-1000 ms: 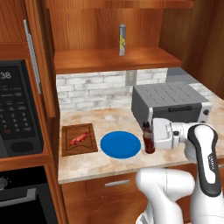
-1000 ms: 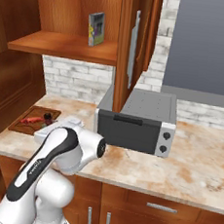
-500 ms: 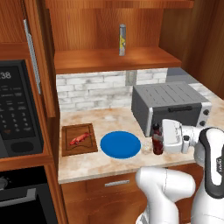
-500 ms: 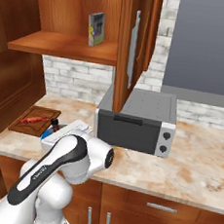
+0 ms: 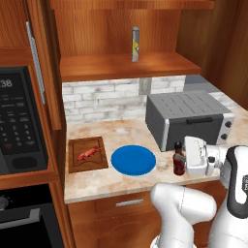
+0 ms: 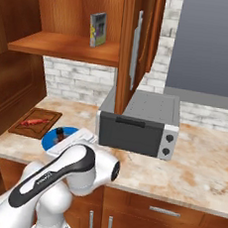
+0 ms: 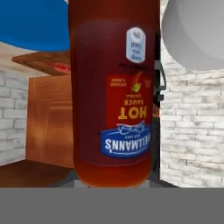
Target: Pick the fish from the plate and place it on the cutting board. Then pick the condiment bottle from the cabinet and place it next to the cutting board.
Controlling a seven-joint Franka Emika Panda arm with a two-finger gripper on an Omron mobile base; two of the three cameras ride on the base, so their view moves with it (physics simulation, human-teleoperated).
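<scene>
A: While the condiment bottle (image 5: 179, 158) is carried upright in the hand (image 5: 190, 156) at the lower right of the left base view, what has been altered over the last second?

B: The bottle has been shifted rightward and slightly downward in that frame, so it is now seen in front of the grey toaster oven (image 5: 189, 117), right of the blue plate (image 5: 133, 160). In the hand view the bottle (image 7: 114, 92) is seen upside down and close up. The hand is judged to be clamped on it, though the fingertips themselves cannot be made out.

A: And where is the fish?

B: The fish (image 5: 86, 154) is found lying on the cutting board (image 5: 87, 154) at the left of the bench (image 5: 114, 178); the plate is left bare. The first half of the task can thus be taken as finished.

A: What is implied for the second half?

B: The bottle has been taken from the cabinet (image 5: 131, 65), yet it is held well apart from the board, with the plate between them. A move back toward the left of the frame would probably be called for before it is set down beside the board.
</scene>
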